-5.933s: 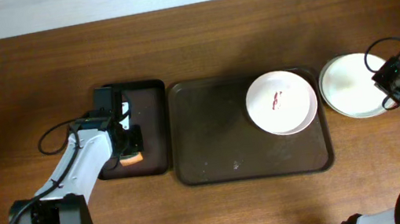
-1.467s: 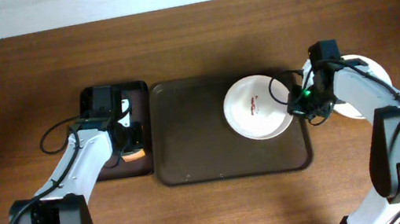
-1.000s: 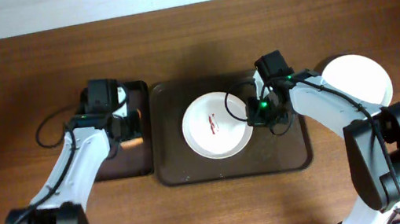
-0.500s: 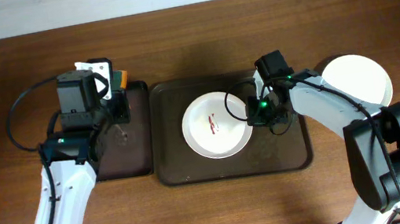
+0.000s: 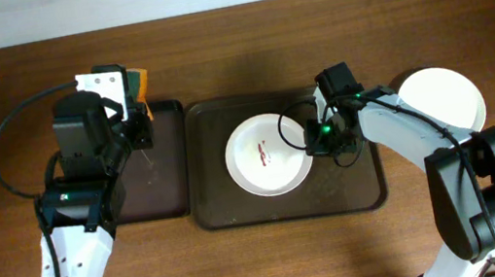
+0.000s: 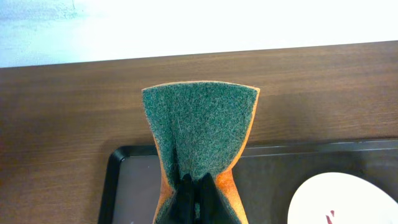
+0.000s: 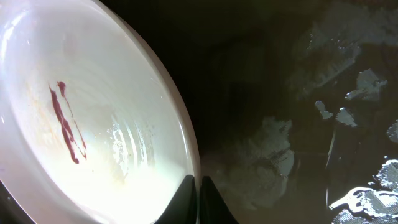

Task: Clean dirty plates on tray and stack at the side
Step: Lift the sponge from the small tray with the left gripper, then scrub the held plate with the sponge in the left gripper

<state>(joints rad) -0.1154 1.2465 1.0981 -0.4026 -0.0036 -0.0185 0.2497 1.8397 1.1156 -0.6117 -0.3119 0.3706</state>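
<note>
While the right hand (image 7: 194, 184) is pinching the plate (image 5: 266, 160) by its thin rim, the left hand (image 6: 194, 198), clenching the sponge (image 6: 200, 134), is up in the air, away from the plate.

The worktop (image 5: 310, 31) is mid-brown with a darker wood grain running lengthwise. The tray (image 5: 224, 211) is a very dark brown, with pale glossy patches in the right wrist view. The smaller tray (image 5: 161, 186) beside it is black. The smeared plate (image 5: 257, 171) is white, marked near its centre with thin dark red streaks (image 5: 262, 153). The other plate (image 5: 453, 98) is plain white. The sponge (image 6: 199, 127) has a speckled dark green scouring face and an orange body. The left pincer (image 6: 194, 202) and right pincer (image 7: 194, 198) are both black. A green light (image 5: 325, 130) glows on the right arm.
</note>
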